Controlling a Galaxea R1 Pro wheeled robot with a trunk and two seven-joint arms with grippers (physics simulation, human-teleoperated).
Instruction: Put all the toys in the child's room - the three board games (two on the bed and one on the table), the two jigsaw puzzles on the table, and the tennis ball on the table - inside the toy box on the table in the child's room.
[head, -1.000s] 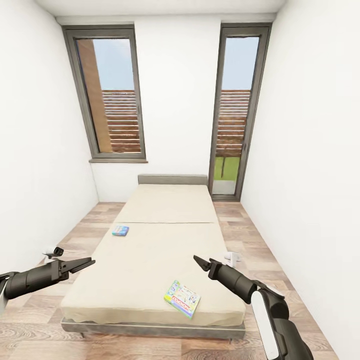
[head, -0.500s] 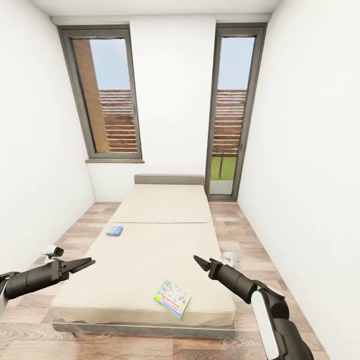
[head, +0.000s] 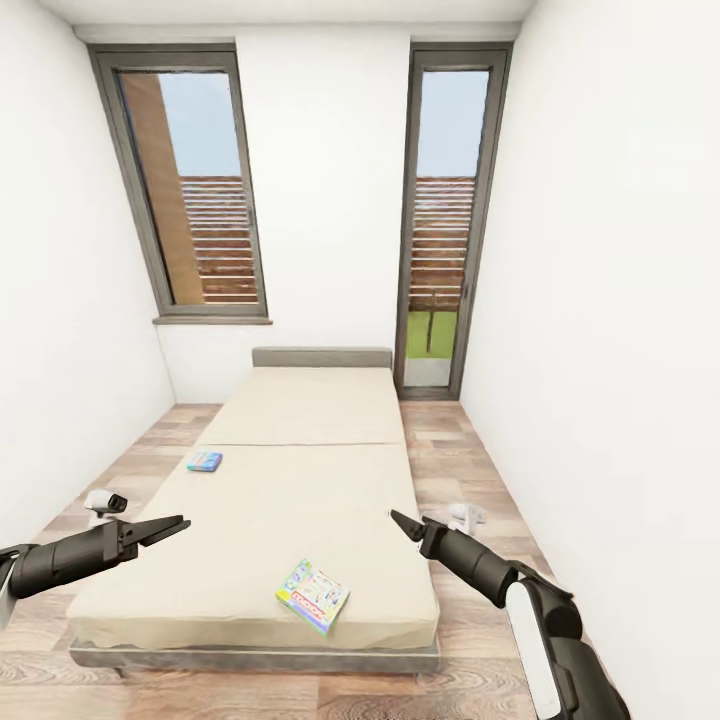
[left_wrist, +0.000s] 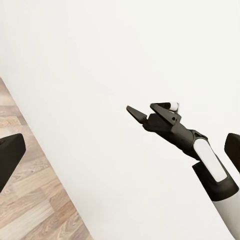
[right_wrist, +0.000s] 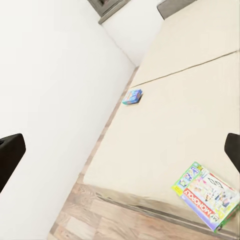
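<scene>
Room: White walls (head: 330, 200) stood all around, with two tall windows (head: 185, 185) in the upper part of the head view and a wood floor (head: 470, 470) below.
Bed: the bed (head: 300, 470) filled the middle of the head view, with its grey headboard (head: 320, 357) at the far end.
Small blue game: the small blue board game (head: 204, 461) lay flat on the bed, left of middle, close to the bed's left edge. It also showed small in the right wrist view (right_wrist: 133, 96).
Big green game: the green-edged board game (head: 312, 596) lay flat and turned a bit, low in the head view, near the foot of the bed. It sat at the lower right of the right wrist view (right_wrist: 207, 194).
Left tool: the left tool (head: 168, 525) hung in the air at the lower left of the head view. Its fingers were wide open and held nothing.
Right tool: the right tool (head: 400, 524) hung at the lower right, over the bed's right edge. Its fingers were wide open, and it held and touched nothing. It showed in the left wrist view too (left_wrist: 145, 114).
Step in hand: the robot seemed to be getting near the bed to pick up a game.
How to do it well: I think the green-edged game was the easy one to take first, as it was nearest. The right tool would need to stay open wide, come down over one edge of the flat box, and pinch it without pushing it off the bed.
</scene>
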